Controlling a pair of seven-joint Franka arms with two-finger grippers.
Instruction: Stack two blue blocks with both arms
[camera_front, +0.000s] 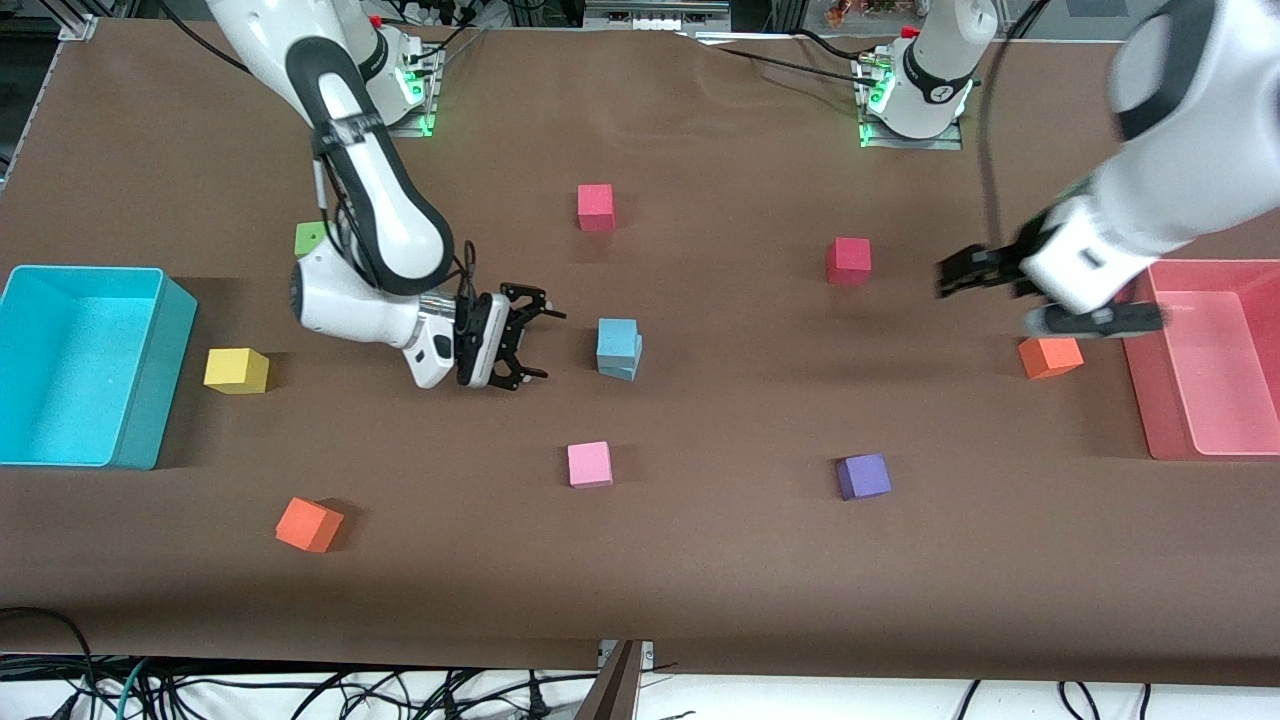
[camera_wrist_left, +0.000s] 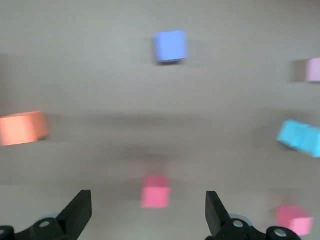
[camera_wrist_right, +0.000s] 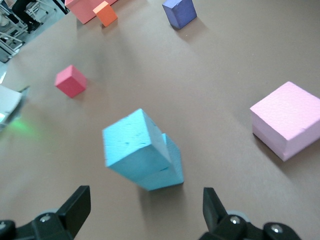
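Note:
Two light blue blocks stand as a stack in the middle of the table. The upper block (camera_front: 617, 337) (camera_wrist_right: 132, 145) sits slightly askew on the lower block (camera_front: 630, 367) (camera_wrist_right: 172, 167). My right gripper (camera_front: 550, 346) (camera_wrist_right: 145, 200) is open and empty, low beside the stack toward the right arm's end, apart from it. My left gripper (camera_front: 942, 280) (camera_wrist_left: 146, 202) is open and empty, up over the table between a red cube (camera_front: 849, 260) and an orange cube (camera_front: 1050, 356). The stack (camera_wrist_left: 300, 137) shows at the edge of the left wrist view.
A cyan bin (camera_front: 155, 380) stands at the right arm's end, a pink bin (camera_front: 1160, 400) at the left arm's end. Loose cubes lie around: yellow (camera_front: 236, 370), green (camera_front: 312, 238), orange (camera_front: 308, 524), pink (camera_front: 589, 464), purple (camera_front: 863, 476), red (camera_front: 596, 207).

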